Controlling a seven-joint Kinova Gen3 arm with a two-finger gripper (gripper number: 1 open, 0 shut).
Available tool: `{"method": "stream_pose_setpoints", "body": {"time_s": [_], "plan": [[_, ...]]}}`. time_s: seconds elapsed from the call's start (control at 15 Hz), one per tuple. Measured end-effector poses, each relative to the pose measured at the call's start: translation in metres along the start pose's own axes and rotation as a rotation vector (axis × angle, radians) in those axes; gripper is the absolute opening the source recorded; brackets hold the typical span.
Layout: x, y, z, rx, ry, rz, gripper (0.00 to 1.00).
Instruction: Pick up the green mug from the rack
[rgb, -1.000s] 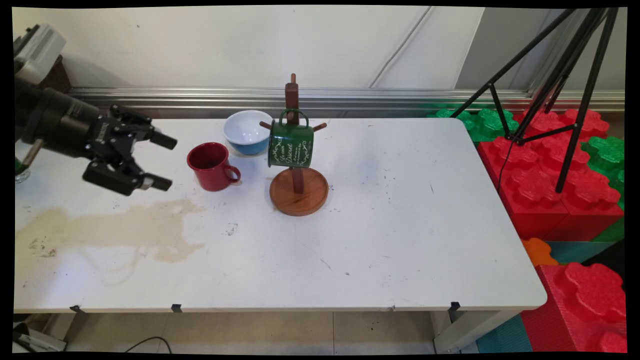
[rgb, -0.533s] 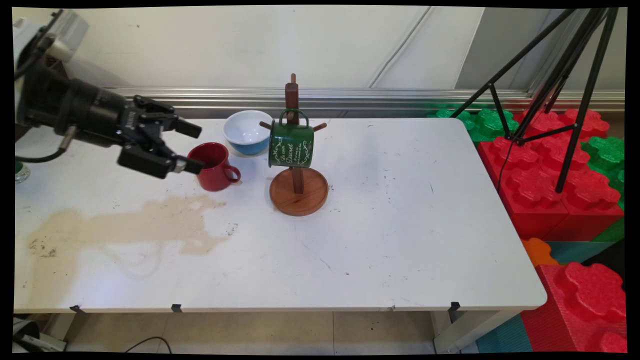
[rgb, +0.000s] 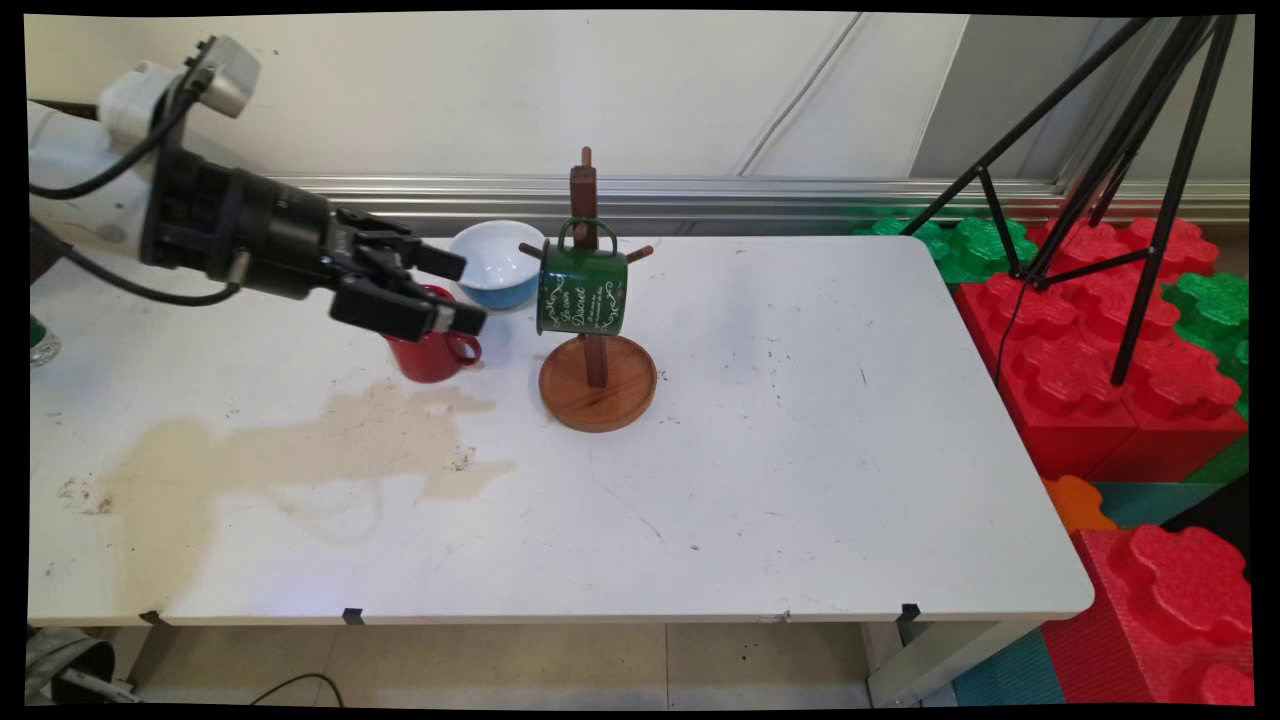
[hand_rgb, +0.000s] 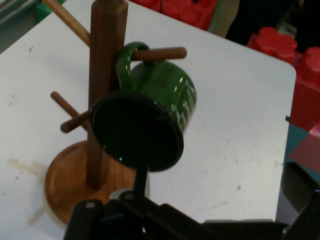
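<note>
Two black fingers (rgb: 452, 262) stand spread with nothing between them; your gripper (rgb: 462, 291) hovers above the red mug (rgb: 432, 356), pointed at the green enamel mug (rgb: 581, 290). That mug hangs by its handle on a peg of the wooden mug tree (rgb: 596, 375), mouth toward you. Keep level and clear of the pegs. A blue-and-white bowl (rgb: 494, 262) sits behind on the tabletop (rgb: 800, 450).

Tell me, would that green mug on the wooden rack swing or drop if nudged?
Probably swing: the green enamel mug hangs only by its handle from a peg of the wooden mug tree. It looks light and glossy, so likely slippery. A sideways push might slide it off.
</note>
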Motion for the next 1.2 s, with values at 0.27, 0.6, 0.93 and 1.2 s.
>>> {"method": "stream_pose_setpoints", "body": {"time_s": [0.27, 0.6, 0.93, 1.2], "plan": [[-0.001, 0.002, 0.022, 0.001, 0.031, -0.057, 1.0], [-0.003, 0.003, 0.047, 0.002, 0.055, -0.111, 1.0], [-0.006, 0.0, 0.07, -0.003, 0.06, -0.115, 1.0], [-0.005, -0.001, 0.085, -0.016, 0.062, -0.098, 1.0]]}}
